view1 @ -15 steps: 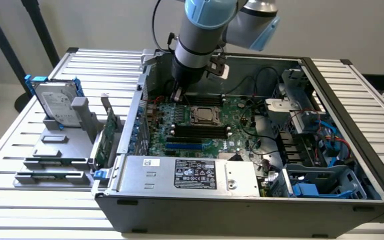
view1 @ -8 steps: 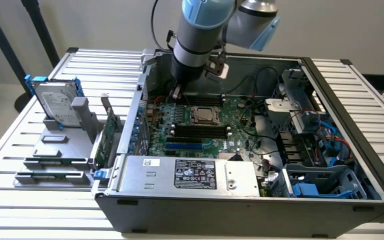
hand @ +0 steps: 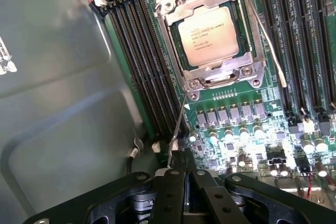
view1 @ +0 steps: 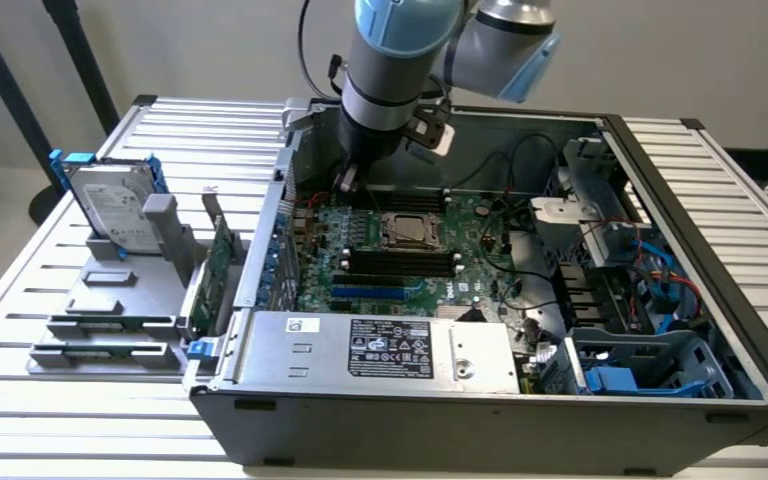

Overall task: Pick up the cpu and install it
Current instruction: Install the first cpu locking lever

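Looking just ahead of your gripper (hand: 184, 167), you see the cpu (hand: 208, 35) already lying in its socket (hand: 220, 71), so placement looks done. The fingers (hand: 170, 192) are pressed together and carry no chip, and the thin lever (hand: 178, 124) at their tips seems unlatched.

The arm (view1: 391, 60) reaches down into the open computer case (view1: 491, 425). Its gripper (view1: 349, 182) hangs low over the motherboard (view1: 471, 228), near the cpu (view1: 408, 231) seated in its socket. A hard drive (view1: 111, 205) stands on a grey rack (view1: 104, 300) at the exterior view's left.
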`<action>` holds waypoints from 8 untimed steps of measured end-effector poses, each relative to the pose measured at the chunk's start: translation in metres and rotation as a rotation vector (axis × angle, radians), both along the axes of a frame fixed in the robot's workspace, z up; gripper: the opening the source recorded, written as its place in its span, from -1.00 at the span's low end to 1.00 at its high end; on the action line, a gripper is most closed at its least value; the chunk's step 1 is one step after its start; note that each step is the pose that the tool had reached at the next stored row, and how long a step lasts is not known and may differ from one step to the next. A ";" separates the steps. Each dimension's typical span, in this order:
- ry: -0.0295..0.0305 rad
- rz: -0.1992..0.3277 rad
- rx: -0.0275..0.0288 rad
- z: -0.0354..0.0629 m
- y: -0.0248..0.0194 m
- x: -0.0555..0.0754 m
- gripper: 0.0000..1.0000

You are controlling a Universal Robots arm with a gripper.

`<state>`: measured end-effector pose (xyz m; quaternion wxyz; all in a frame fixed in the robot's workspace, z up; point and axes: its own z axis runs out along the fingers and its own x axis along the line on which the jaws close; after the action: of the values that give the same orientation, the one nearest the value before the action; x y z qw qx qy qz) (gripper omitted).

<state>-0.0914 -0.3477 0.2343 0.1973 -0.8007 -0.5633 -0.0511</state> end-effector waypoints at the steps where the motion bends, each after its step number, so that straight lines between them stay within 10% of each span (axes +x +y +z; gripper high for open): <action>1: -0.0001 -0.004 0.0001 -0.0001 0.0000 0.000 -0.79; 8: -0.0002 -0.021 0.0002 -0.0001 0.0000 0.001 -0.79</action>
<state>-0.0902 -0.3477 0.2342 0.1968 -0.8065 -0.5550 -0.0533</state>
